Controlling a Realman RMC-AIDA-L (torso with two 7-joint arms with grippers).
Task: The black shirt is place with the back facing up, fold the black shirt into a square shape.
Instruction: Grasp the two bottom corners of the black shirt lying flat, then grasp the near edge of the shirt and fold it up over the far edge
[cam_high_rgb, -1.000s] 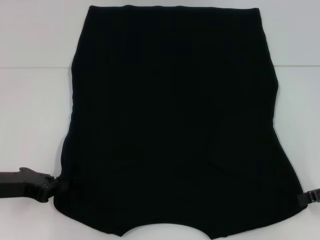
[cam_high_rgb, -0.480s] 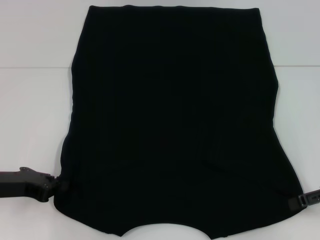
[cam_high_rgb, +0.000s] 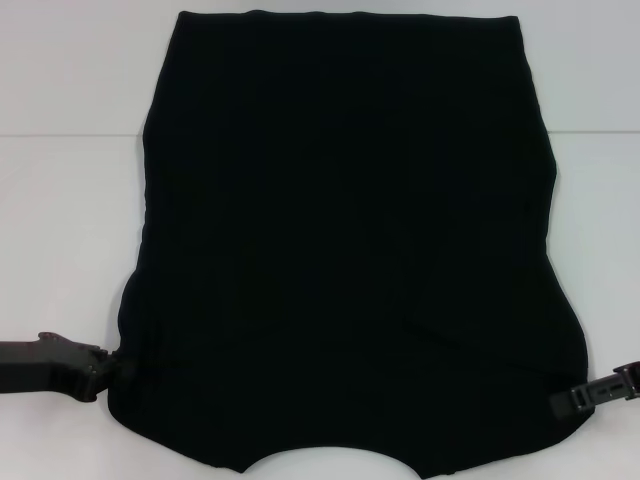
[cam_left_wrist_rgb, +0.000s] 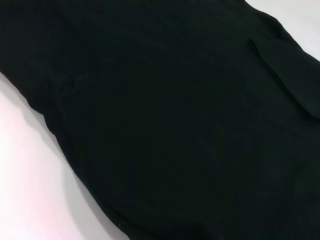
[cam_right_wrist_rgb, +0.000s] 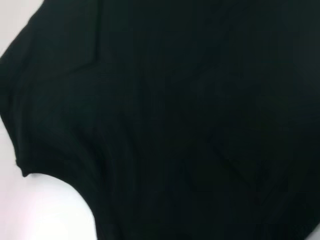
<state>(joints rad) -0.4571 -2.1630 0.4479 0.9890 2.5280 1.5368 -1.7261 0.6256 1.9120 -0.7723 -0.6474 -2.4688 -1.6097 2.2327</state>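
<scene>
Black shirt (cam_high_rgb: 345, 240) lies flat on the white table (cam_high_rgb: 60, 220), sleeves apparently folded in. Left gripper (cam_high_rgb: 118, 368) and right gripper (cam_high_rgb: 562, 402) meet its near corners; finger state cannot be determined. Next: grip both corners, fold away.

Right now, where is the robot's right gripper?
In the head view, the right gripper is low on the right side, at the near right edge of the black shirt, which is spread on the white table.
</scene>
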